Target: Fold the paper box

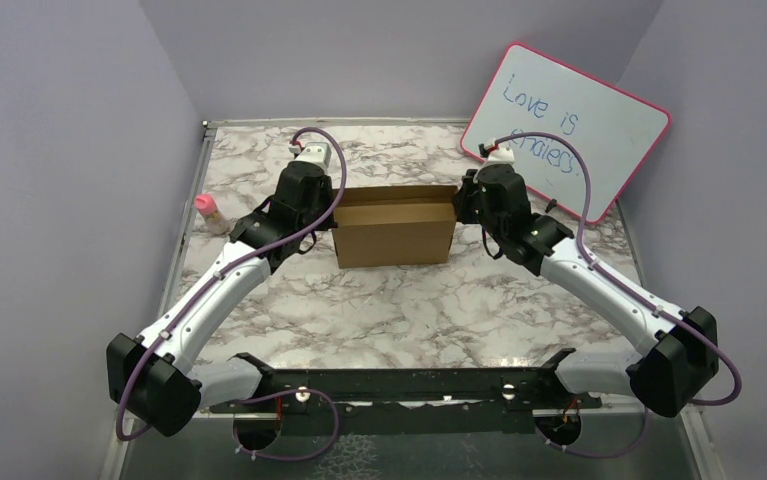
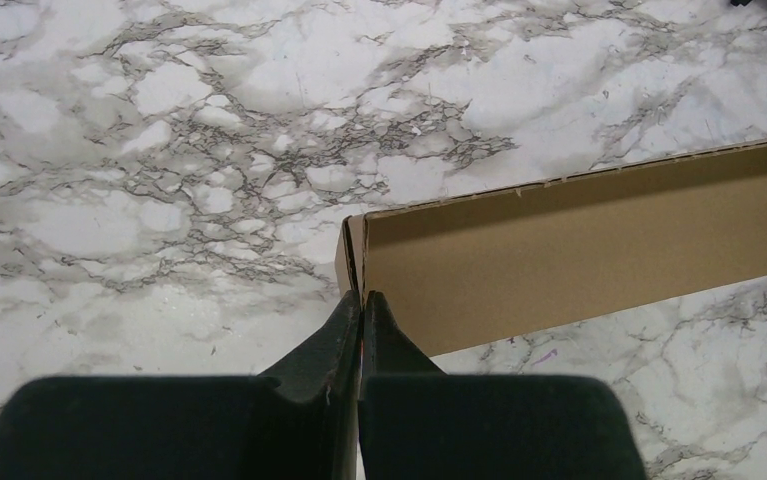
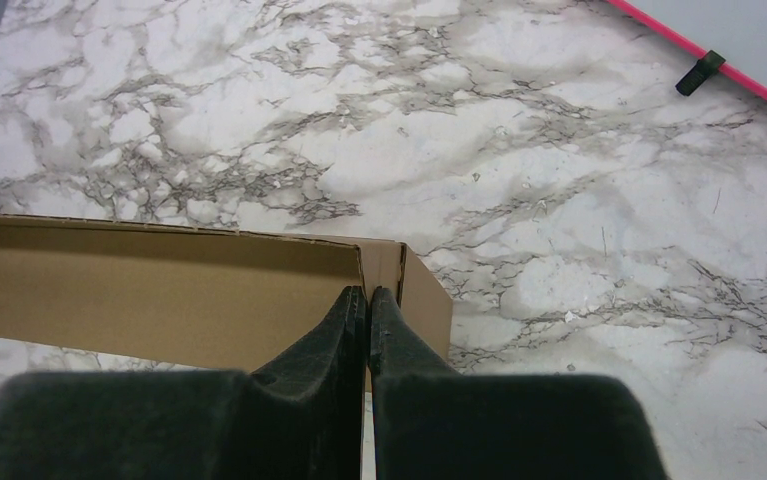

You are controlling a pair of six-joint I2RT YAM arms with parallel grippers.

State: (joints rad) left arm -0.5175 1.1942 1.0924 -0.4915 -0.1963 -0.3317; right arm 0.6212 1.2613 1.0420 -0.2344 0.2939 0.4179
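Observation:
The paper box [image 1: 395, 226] is brown cardboard and stands open-topped in the middle of the marble table, its long side facing me. My left gripper [image 1: 336, 210] is at the box's left end. In the left wrist view the gripper [image 2: 361, 300] is shut on the box's [image 2: 579, 245] left end wall. My right gripper [image 1: 459, 207] is at the right end. In the right wrist view the gripper [image 3: 369, 296] is shut on the box's [image 3: 159, 290] right end wall. The box floor is hidden.
A pink-framed whiteboard [image 1: 569, 125] leans at the back right; its edge and a black clip [image 3: 699, 72] show in the right wrist view. A small pink-capped bottle [image 1: 209, 212] stands at the left edge. Purple walls enclose the table.

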